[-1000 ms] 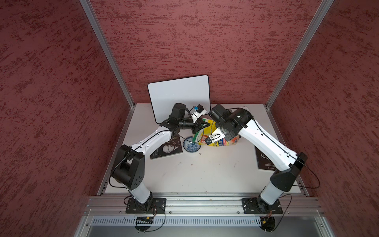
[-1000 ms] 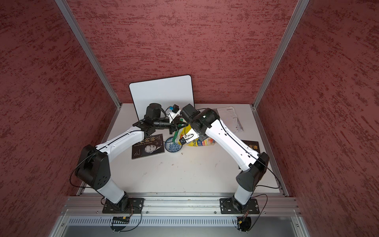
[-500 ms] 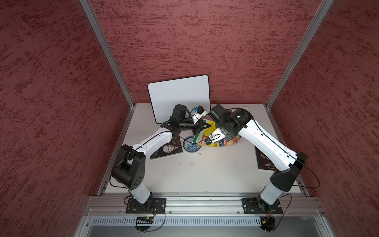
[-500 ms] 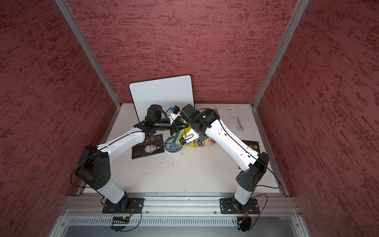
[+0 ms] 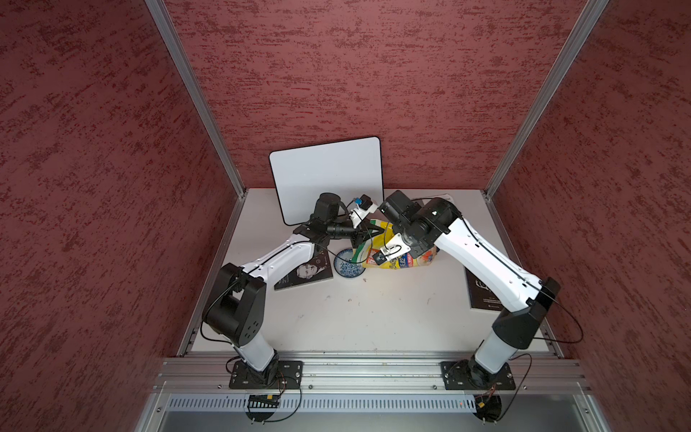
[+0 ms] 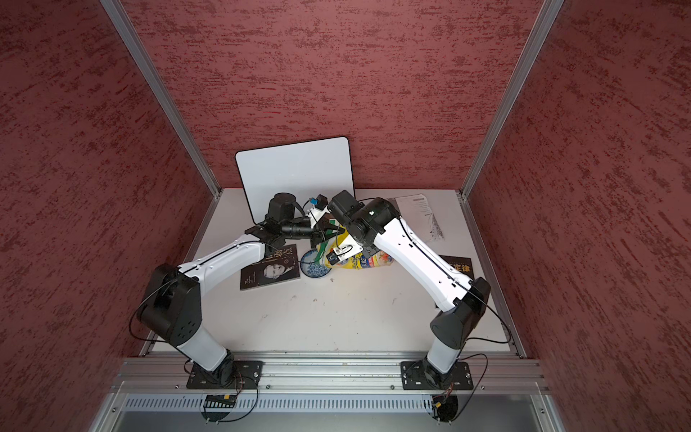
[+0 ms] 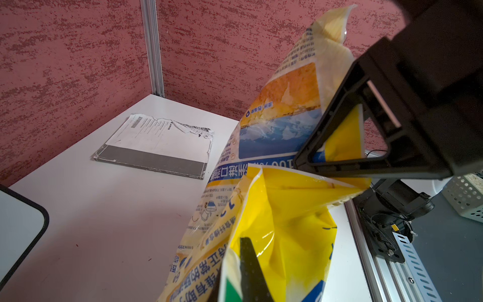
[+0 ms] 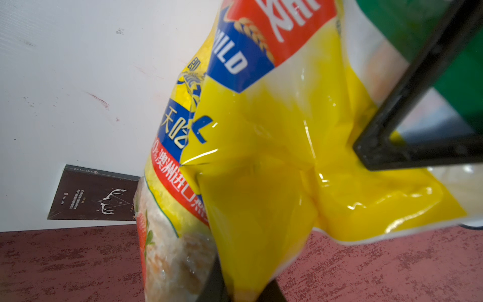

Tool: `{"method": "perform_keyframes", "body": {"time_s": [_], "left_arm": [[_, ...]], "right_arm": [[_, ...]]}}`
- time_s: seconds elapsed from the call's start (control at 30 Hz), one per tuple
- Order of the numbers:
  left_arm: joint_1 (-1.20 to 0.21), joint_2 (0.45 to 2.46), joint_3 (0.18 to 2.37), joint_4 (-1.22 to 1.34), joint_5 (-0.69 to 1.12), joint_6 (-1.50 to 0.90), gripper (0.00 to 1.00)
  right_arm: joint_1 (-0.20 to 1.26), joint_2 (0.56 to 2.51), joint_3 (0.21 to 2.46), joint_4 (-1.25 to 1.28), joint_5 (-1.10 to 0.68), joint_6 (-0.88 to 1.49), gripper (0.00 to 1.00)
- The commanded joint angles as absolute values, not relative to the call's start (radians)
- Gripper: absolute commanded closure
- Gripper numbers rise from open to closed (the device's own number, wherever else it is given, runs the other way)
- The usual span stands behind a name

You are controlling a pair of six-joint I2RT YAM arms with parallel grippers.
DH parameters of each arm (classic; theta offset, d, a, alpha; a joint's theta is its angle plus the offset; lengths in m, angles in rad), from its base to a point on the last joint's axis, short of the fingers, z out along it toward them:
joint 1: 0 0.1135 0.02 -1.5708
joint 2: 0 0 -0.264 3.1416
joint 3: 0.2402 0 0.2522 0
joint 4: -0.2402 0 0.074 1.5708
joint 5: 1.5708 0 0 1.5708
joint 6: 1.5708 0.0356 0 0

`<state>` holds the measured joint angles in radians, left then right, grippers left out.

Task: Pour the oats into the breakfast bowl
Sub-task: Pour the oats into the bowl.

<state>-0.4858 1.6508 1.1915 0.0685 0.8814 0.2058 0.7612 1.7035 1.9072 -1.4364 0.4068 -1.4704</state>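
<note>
Almost nothing has moved since the earlier frames. On the white desk point(image 5: 374, 314), the bowl point(image 5: 349, 264) sits near the middle, no oats visible in it yet. The left claw point(image 5: 364, 235) and right claw point(image 5: 389, 239) are both clamped on the tilted yellow oat pouch point(image 5: 396, 258), its mouth over the bowl. Pouring remains. Red walls enclose the desk.

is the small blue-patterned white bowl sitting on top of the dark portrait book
No, the small blue-patterned white bowl sits on the bare tabletop just beside the dark portrait book.
</note>
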Motion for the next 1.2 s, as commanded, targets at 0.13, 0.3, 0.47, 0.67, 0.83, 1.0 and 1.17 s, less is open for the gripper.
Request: {"method": "perform_keyframes", "body": {"time_s": [0.13,0.3,0.47,0.67,0.83,1.0,1.17], "left_arm": [[-0.489,1.646,1.121,0.103,0.869,0.186,0.94],[-0.485,1.653,1.089,0.141,0.867,0.166,0.94],[-0.481,1.654,1.089,0.158,0.864,0.158,0.94],[-0.48,1.642,1.132,0.151,0.861,0.156,0.94],[-0.483,1.627,1.134,0.163,0.862,0.144,0.94],[-0.483,1.62,1.111,0.191,0.855,0.127,0.94],[-0.485,1.608,1.094,0.232,0.856,0.102,0.94]], "right_arm": [[0.774,1.663,1.895,-1.324,0.465,-1.44,1.0],[0.774,1.668,1.875,-1.312,0.463,-1.432,1.0],[0.774,1.68,1.917,-1.3,0.486,-1.444,1.0],[0.774,1.691,2.009,-1.322,0.509,-1.453,1.0],[0.784,1.689,2.013,-1.342,0.552,-1.483,1.0],[0.797,1.675,1.996,-1.346,0.621,-1.499,1.0],[0.799,1.675,1.997,-1.347,0.646,-1.473,1.0]]}}
